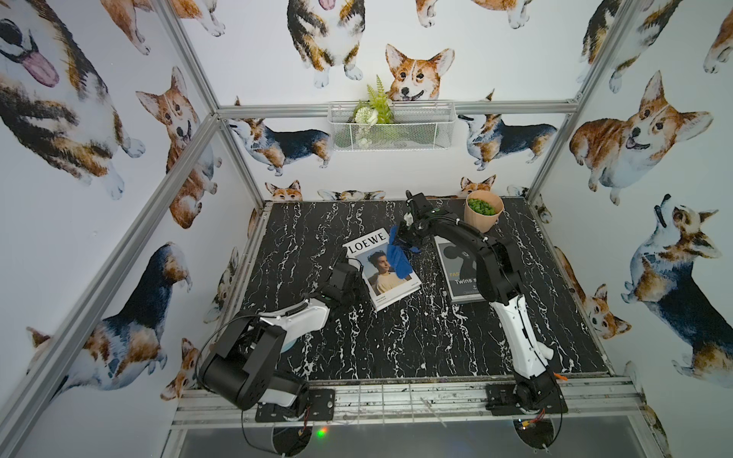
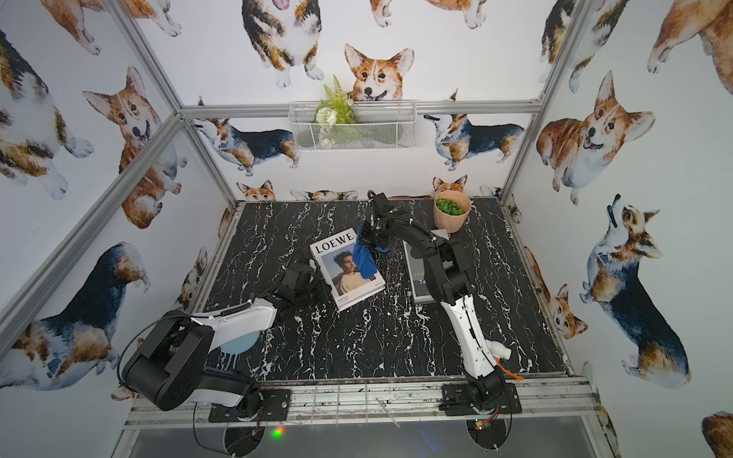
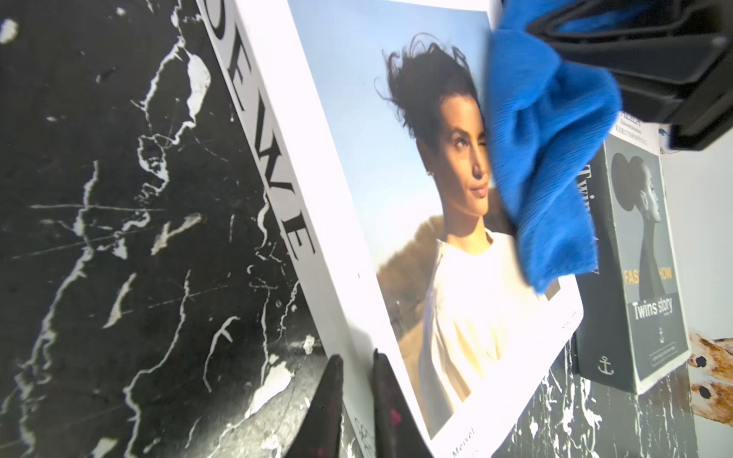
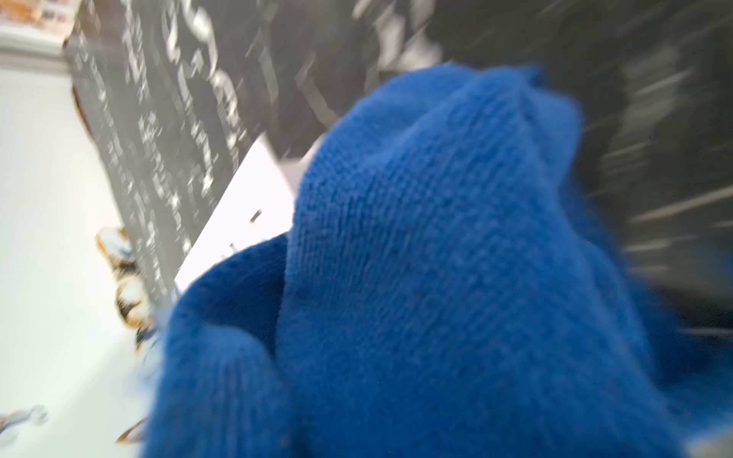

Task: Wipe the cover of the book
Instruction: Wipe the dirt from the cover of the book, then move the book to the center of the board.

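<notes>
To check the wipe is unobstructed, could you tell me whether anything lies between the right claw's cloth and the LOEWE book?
Nothing visible does: the blue cloth held by the right claw drapes directly onto the LOEWE book.

Corgi-print walls, black marble tabletop

"LOEWE" book, "Twins story" volume

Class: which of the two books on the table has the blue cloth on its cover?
The white LOEWE book with the portrait; the blue cloth drapes over its cover. The dark grey Twins story book has none.
</notes>
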Robot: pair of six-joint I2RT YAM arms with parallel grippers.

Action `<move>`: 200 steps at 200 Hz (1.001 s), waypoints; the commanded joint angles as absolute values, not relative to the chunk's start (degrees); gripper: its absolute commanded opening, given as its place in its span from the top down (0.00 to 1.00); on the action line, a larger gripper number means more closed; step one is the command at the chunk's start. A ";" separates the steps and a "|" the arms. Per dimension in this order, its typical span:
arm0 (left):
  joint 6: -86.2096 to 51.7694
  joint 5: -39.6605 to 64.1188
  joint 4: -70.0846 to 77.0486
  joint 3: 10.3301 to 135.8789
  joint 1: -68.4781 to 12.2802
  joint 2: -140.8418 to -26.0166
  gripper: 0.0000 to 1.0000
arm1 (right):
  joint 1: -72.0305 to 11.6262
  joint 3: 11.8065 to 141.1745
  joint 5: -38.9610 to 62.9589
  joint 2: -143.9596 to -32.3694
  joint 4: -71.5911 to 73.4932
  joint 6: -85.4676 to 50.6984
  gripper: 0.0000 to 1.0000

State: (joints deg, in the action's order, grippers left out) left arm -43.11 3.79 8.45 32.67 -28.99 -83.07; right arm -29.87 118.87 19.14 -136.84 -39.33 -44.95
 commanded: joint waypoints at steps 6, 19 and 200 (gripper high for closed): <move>-42.39 1.08 -4.54 32.48 -28.82 -83.59 0.82 | -28.53 115.42 14.75 -132.69 -47.27 -42.52 1.00; -41.91 0.73 -5.84 33.44 -28.74 -83.34 0.82 | -28.51 112.82 13.83 -129.85 -48.08 -40.80 1.00; -37.67 5.62 -16.53 48.34 -17.99 -83.41 0.49 | -42.59 95.42 14.13 -125.54 -38.10 -45.66 1.00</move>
